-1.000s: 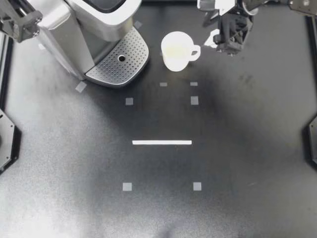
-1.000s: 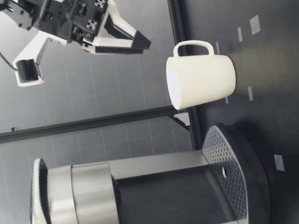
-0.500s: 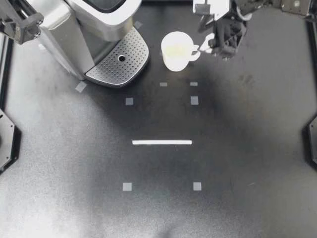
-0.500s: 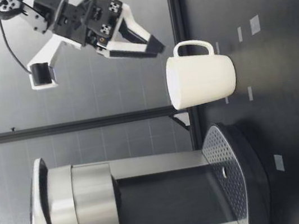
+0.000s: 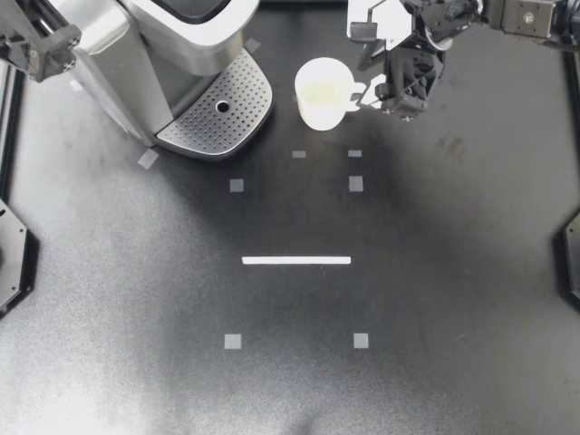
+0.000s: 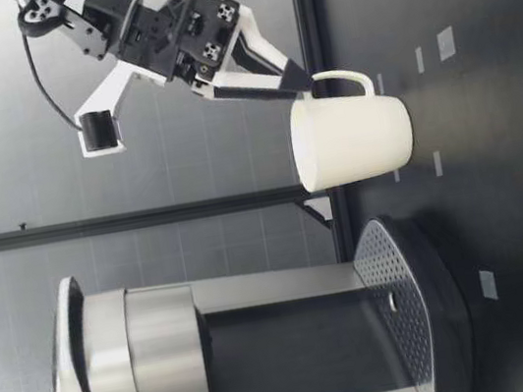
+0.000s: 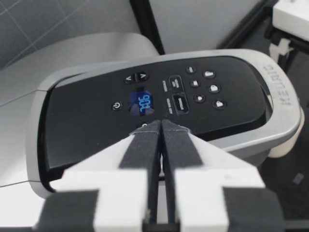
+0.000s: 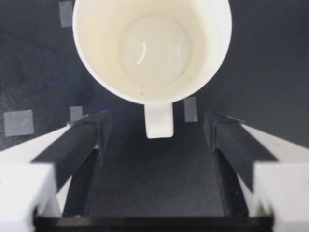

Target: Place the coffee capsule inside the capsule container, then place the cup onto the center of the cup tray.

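The white cup stands upright on the black table, its handle turned toward my right gripper. That gripper is open and tilted down, a fingertip on either side of the handle without touching it. In the right wrist view the empty cup is just ahead and its handle lies between the fingers. In the low view my right gripper hovers by the cup's rim. My left gripper is shut on nothing above the coffee machine's button panel. No capsule shows.
The silver coffee machine fills the back left; its perforated cup tray lies beside the cup. My left arm sits at the back left corner. A white tape strip and small square marks lie mid-table.
My right gripper has come down and moved toward the cup, from above and beside it to straddling the handle, still open. The cup and the left arm have not moved.
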Robot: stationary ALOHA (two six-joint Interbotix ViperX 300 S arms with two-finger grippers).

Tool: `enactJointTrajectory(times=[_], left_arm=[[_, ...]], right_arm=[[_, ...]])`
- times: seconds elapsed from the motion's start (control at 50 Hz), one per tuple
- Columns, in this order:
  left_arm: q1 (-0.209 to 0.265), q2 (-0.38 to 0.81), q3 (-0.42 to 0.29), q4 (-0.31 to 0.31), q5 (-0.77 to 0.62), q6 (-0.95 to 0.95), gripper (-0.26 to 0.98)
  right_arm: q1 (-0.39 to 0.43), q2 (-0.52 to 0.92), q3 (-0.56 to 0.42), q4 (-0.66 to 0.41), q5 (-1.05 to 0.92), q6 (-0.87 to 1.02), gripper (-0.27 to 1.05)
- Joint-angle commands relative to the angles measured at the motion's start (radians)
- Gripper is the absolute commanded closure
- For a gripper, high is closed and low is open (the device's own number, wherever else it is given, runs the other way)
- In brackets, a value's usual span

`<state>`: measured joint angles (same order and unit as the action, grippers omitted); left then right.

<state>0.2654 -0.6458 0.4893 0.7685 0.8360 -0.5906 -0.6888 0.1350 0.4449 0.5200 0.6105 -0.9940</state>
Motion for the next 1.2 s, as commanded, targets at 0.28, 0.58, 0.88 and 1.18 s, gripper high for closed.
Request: enactJointTrajectory(times=[0.28, 0.58, 0.88, 1.18], left_arm=[[-0.002, -0.005, -0.008, 0.008, -0.012, 0.0, 0.67], [0.0, -0.003, -0.005, 0.009, -0.011, 0.0, 0.67], [-0.002, -0.003, -0.003, 0.011, -0.012, 0.0, 0.67], [-0.002, -0.003, -0.003, 0.012, -0.012, -0.002, 0.67]], right_arm=[[0.003, 0.025, -0.011, 0.003, -0.02, 0.002, 0.09], [0.005, 0.049, -0.012, 0.003, -0.029, 0.002, 0.12], [0.015, 0.052, -0.014, 0.003, -0.043, -0.011, 0.21], [0.031, 0.061, -0.014, 0.008, -0.052, -0.026, 0.29]])
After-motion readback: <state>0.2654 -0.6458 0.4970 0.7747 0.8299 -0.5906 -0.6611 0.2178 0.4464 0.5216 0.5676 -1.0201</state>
